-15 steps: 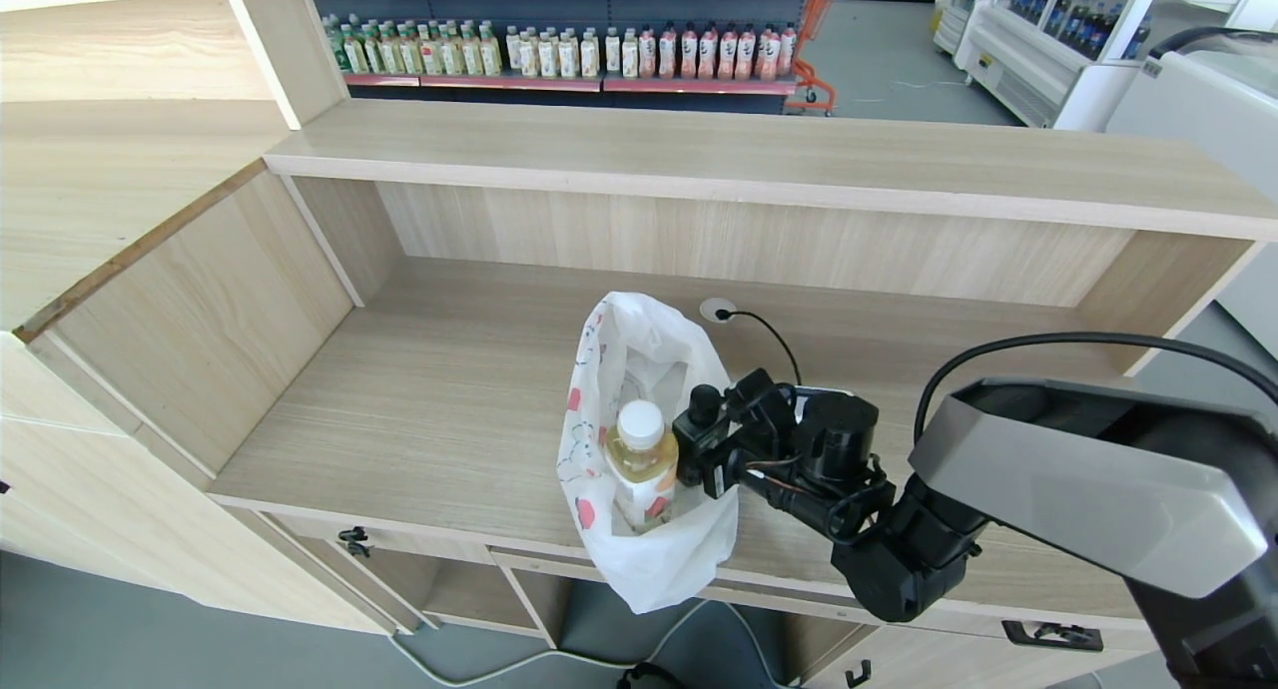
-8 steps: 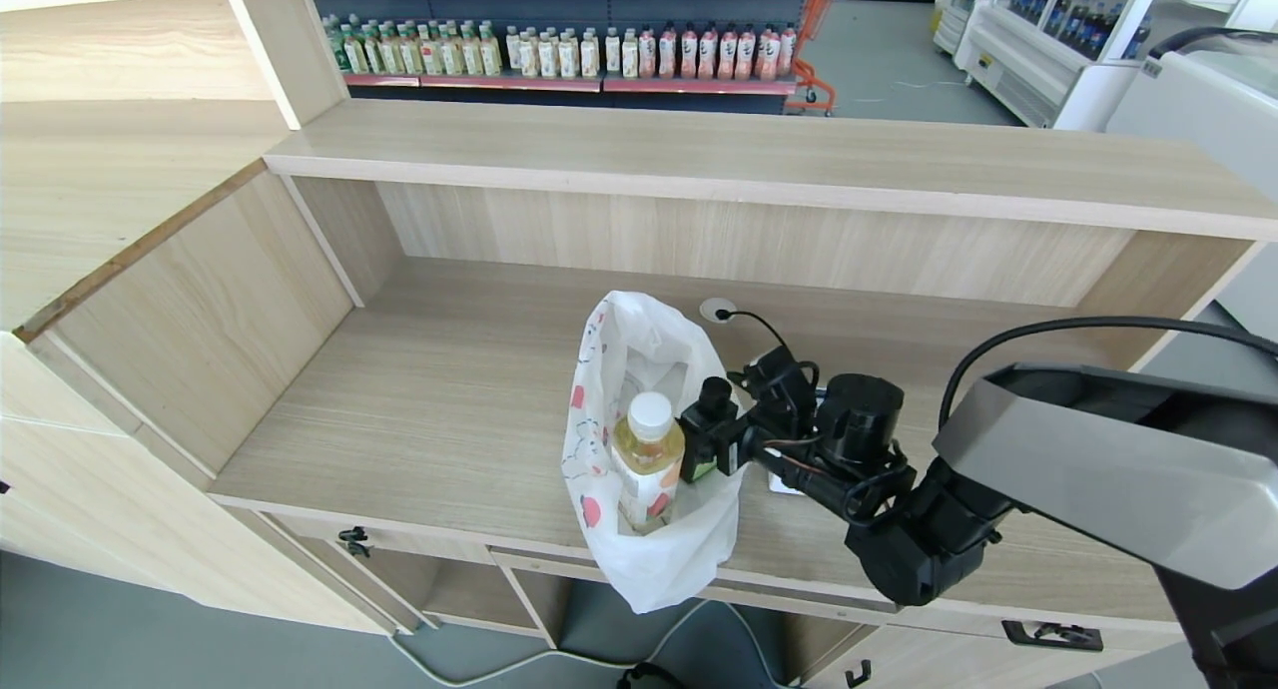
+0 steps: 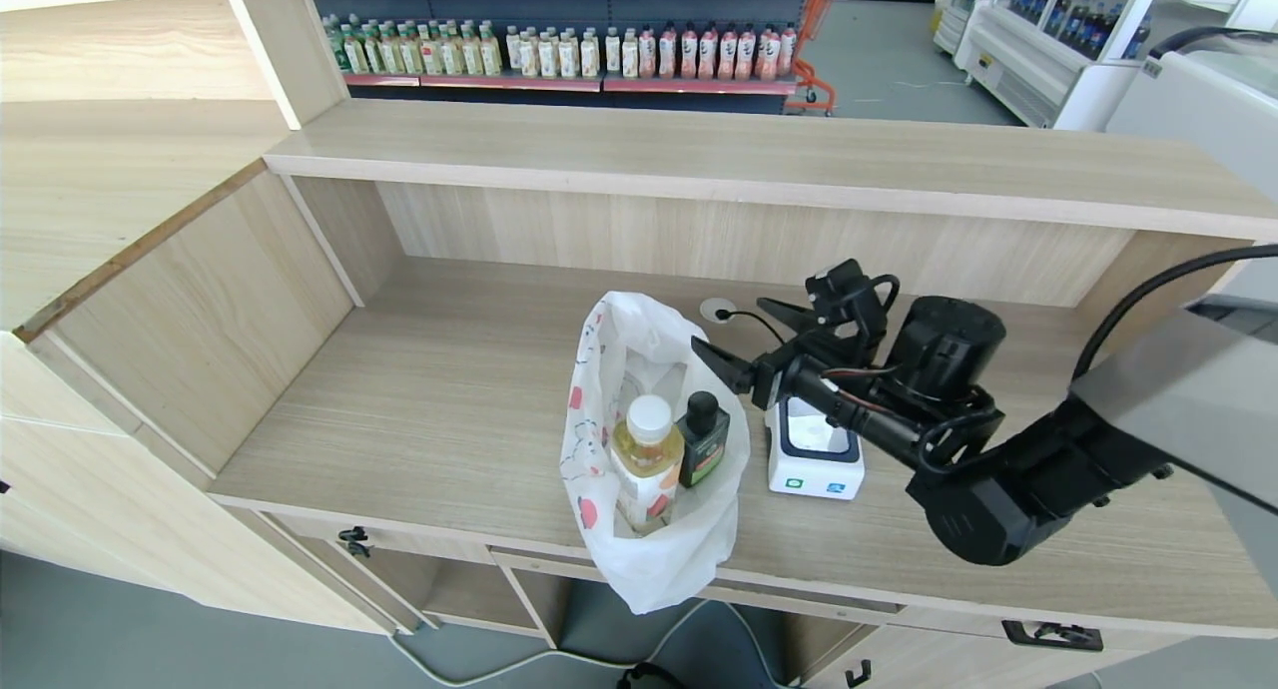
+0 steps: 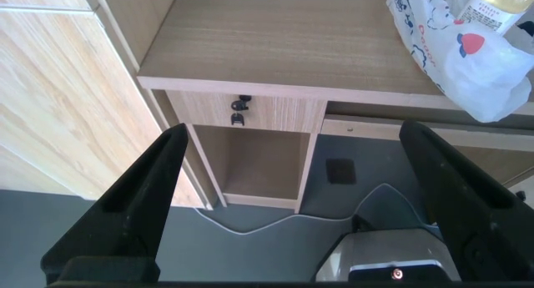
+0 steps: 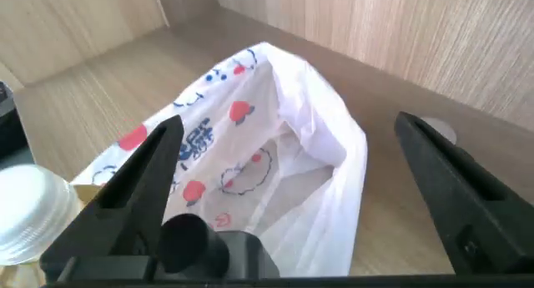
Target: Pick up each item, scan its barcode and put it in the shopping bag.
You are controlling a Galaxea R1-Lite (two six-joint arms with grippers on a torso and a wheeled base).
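Dark bottle (image 3: 704, 439) seated in bag (image 3: 659, 569) beside pale drink (image 3: 647, 451). Right tool (image 3: 732, 327) spread, empty, held just above. Bagging step judged done; no item left to be gripped, right arm drawing back.

The shopping bag (image 3: 649, 559) is thin crinkled plastic, the counter (image 3: 449, 399) matt wood grain, the scanner (image 3: 814, 459) glossy white plastic.

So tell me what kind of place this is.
Likely a small shop's checkout: a scanner and bag on the counter, with shelves of bottled drinks and fridges behind.
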